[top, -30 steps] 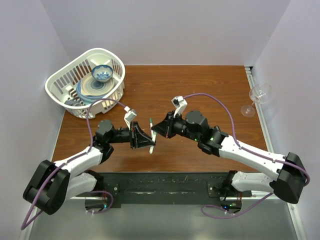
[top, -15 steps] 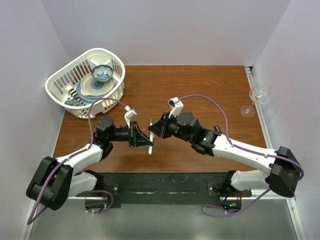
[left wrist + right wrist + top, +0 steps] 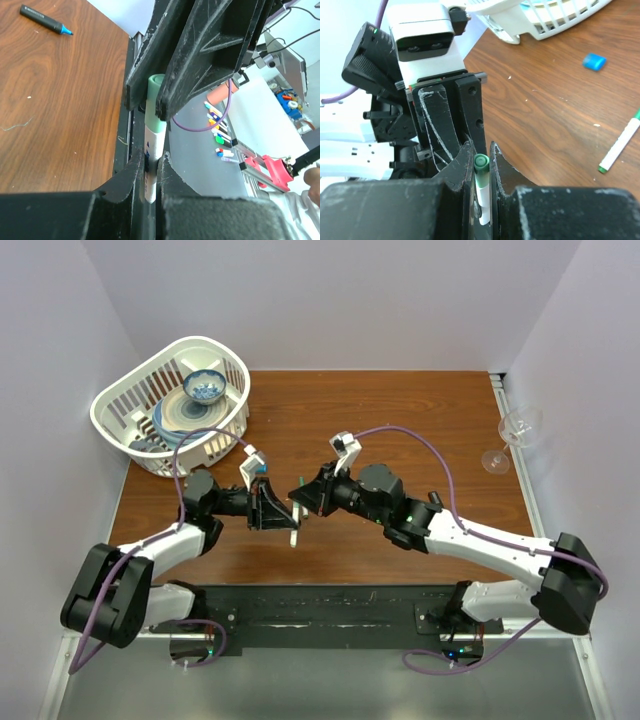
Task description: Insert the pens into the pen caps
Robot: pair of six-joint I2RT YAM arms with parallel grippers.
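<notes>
- White pen (image 3: 152,145) is held in the air between the two arms, above the near middle of the tabletop (image 3: 400,420). It stands roughly upright in the left wrist view.
- Left claw (image 3: 150,167) is pressed onto the pen's white barrel, one finger on each side.
- Right claw (image 3: 481,147) pinches the same pen at its green end. In the left wrist view its fingers flank the green cap (image 3: 155,92).
- The green cap sits in line on the barrel, with no gap visible at the joint. It appears on or very nearly home, though full seating cannot be confirmed.
- A blue cap (image 3: 594,61) lies loose on the tabletop near the white basket (image 3: 100,405), touching no pen.
- A dark pen with a blue tip (image 3: 42,19) lies alone on the wood, its tip bare. It is judged to be still uncapped.
- A second white pen with green ends (image 3: 620,142) lies flat on the tabletop, well apart from the blue cap. Whether it carries its cap cannot be told at this size.
- Progress, as judged: one pairing is at or near completion in the claws and at least one pen and one cap remain to be joined.
</notes>
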